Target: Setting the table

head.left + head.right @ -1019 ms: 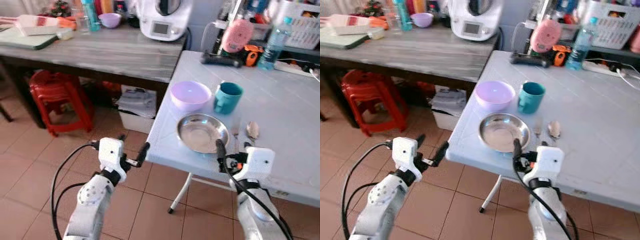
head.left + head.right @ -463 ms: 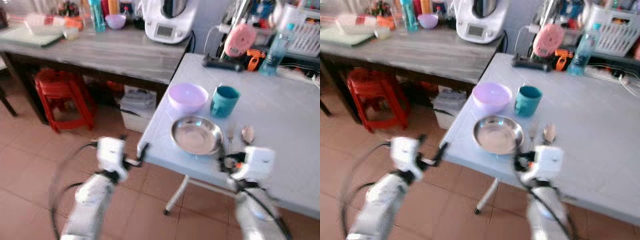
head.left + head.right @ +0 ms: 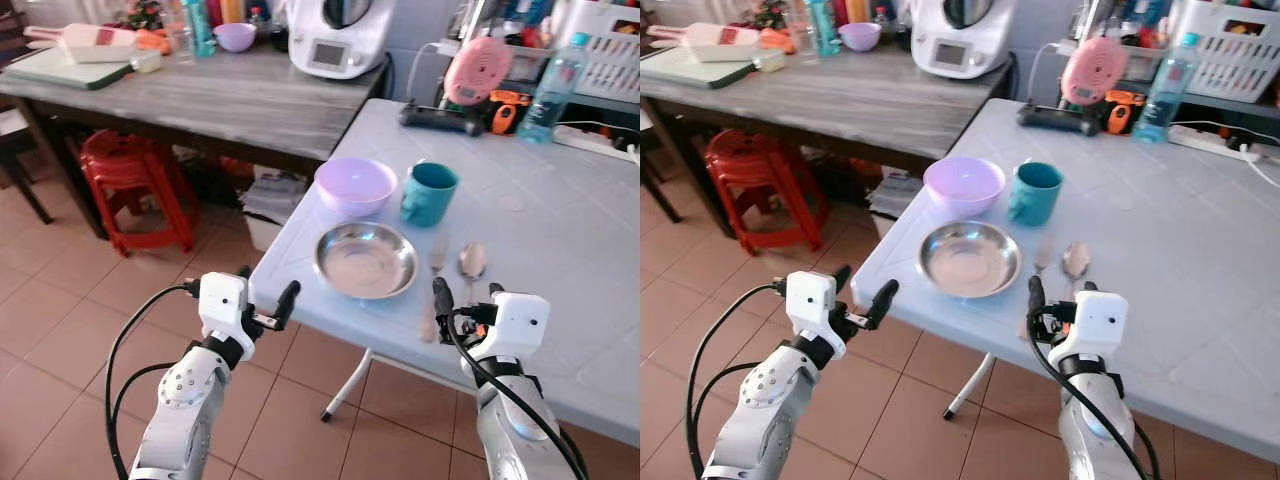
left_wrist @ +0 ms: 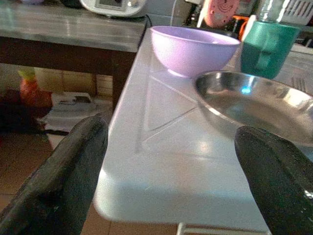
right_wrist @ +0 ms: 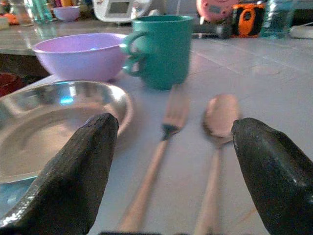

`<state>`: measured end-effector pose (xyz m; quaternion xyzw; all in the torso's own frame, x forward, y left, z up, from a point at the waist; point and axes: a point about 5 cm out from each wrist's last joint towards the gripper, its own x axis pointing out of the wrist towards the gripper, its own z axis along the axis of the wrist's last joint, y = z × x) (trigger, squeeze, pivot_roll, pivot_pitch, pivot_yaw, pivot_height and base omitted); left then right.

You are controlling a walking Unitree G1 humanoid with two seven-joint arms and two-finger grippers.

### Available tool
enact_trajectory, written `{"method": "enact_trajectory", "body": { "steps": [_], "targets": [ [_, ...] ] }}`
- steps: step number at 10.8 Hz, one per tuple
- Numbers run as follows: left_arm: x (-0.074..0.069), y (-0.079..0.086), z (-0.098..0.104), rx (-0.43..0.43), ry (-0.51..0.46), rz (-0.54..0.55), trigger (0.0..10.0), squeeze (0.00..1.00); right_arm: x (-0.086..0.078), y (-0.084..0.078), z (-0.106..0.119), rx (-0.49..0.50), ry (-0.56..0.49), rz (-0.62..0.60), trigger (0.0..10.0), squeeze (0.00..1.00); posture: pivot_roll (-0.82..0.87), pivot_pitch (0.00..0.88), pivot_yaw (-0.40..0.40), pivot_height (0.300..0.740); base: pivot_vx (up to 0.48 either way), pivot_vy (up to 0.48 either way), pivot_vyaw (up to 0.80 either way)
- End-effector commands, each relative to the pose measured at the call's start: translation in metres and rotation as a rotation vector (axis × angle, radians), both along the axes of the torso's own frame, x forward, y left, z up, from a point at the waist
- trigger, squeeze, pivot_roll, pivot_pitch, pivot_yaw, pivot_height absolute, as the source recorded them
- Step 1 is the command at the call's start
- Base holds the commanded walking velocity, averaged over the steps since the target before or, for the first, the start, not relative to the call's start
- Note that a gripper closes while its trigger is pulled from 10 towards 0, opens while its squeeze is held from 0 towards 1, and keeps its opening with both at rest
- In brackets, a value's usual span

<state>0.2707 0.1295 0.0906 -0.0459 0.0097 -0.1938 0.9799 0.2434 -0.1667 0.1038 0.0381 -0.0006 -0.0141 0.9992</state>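
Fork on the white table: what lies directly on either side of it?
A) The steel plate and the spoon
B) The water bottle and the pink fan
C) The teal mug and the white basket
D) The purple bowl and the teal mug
A: the fork lies between the steel plate and the spoon, near the table's front edge, with the teal mug farther back.

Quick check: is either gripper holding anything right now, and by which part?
Nothing is held. The left gripper is open off the table's corner; the right gripper is open before the fork and spoon.
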Motion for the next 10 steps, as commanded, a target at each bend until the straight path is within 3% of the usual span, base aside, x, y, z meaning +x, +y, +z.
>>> {"method": "enact_trajectory", "body": {
  "steps": [1, 2, 3, 5, 10],
  "targets": [
    [-0.001, 0.006, 0.001, 0.012, -0.006, -0.008, 10.0, 0.0, 0.003, 0.003, 0.001, 0.0, 0.004, 0.033, 10.0, 0.0, -0.04, 0.048, -0.016, 0.74, 0.0, 0.0, 0.0],
    [-0.012, 0.011, 0.0, 0.003, -0.011, -0.13, 10.0, 0.0, 0.007, 0.001, 0.003, -0.002, 0.014, 0.071, 10.0, 0.0, -0.03, 0.05, -0.016, 0.74, 0.0, 0.0, 0.0],
    [-0.013, 0.016, -0.002, 0.025, 0.001, -0.148, 10.0, 0.0, 0.011, 0.001, 0.004, 0.056, 0.023, 0.092, 10.0, 0.0, -0.04, 0.056, -0.013, 0.74, 0.0, 0.0, 0.0],
    [-0.016, 0.015, -0.003, 0.069, -0.003, -0.201, 10.0, 0.0, 0.018, 0.002, 0.005, 0.06, 0.049, 0.105, 10.0, 0.0, -0.04, 0.062, -0.013, 0.74, 0.0, 0.0, 0.0],
    [-0.016, 0.006, -0.003, 0.054, -0.022, -0.207, 10.0, 0.0, 0.035, -0.002, 0.002, 0.131, 0.138, 0.105, 10.0, 0.0, -0.04, 0.074, -0.009, 0.74, 0.0, 0.0, 0.0]
  ]
}}
